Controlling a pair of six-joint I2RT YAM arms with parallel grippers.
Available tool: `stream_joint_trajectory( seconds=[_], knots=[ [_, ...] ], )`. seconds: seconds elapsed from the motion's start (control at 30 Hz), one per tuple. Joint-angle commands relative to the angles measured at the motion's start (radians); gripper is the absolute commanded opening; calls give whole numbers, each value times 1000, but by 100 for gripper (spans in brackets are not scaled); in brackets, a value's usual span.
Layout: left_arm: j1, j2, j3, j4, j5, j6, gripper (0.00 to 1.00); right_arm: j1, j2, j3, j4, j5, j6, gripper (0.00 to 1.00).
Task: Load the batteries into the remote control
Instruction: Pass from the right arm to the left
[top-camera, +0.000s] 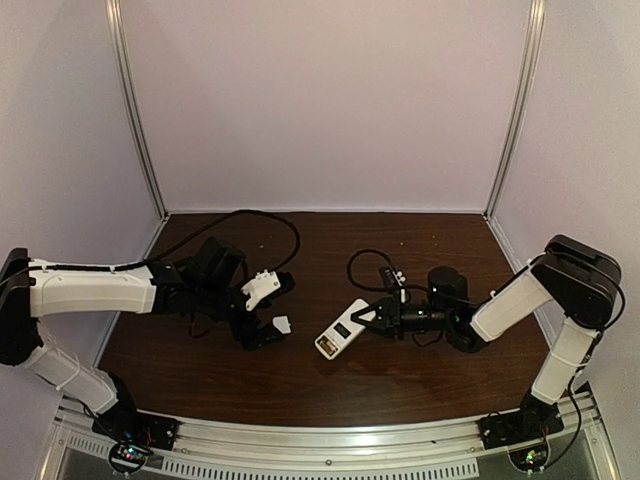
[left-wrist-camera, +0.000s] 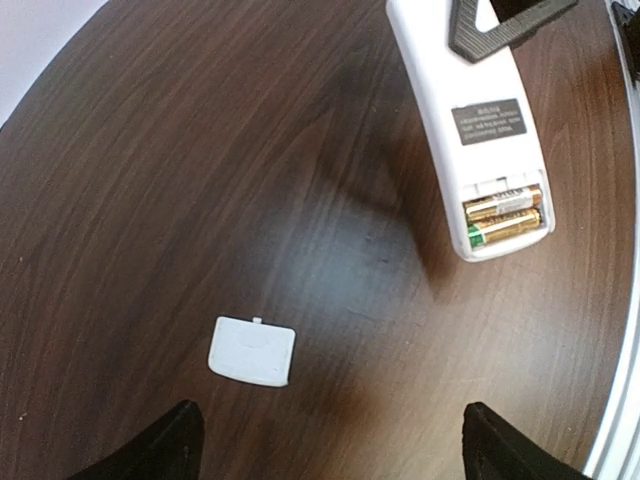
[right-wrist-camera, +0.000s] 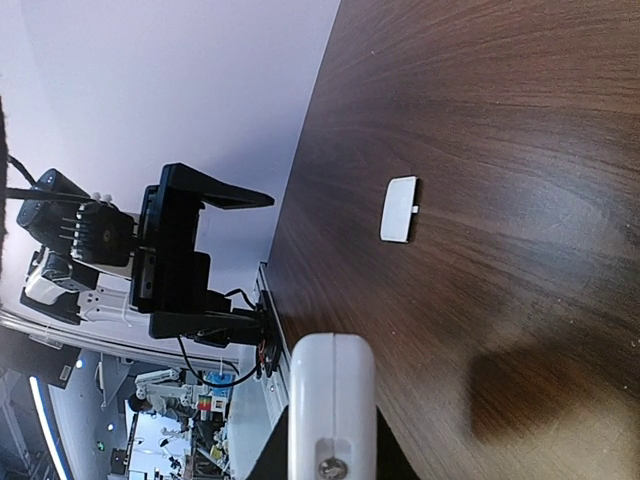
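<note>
I see my right gripper (top-camera: 372, 316) clamped on the remote control (left-wrist-camera: 478, 120), gripping the end away from the battery recess. The remote's white back faces up and the recess is uncovered. Both batteries (left-wrist-camera: 503, 214) lie side by side in it, at the remote's free end. My left gripper (left-wrist-camera: 335, 445) has its fingers spread wide with nothing between them, left of the remote and apart from it. A small white battery cover (left-wrist-camera: 252, 351) lies flat on the dark wooden table (left-wrist-camera: 150, 200), left of the remote, between it and the left gripper.
</note>
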Motion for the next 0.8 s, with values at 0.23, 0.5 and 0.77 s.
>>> stream_joint_trajectory(
  seconds=[0.23, 0.5, 0.77],
  knots=[
    [48, 168, 128, -109, -24, 216, 88, -11, 57, -23, 132, 25, 0, 0],
    [110, 259, 215, -159, 68, 335, 86, -14, 96, -31, 200, 29, 39, 0],
    [-2, 227, 205, 38, 40, 234, 89, -14, 96, -45, 189, 96, 64, 0]
  ],
)
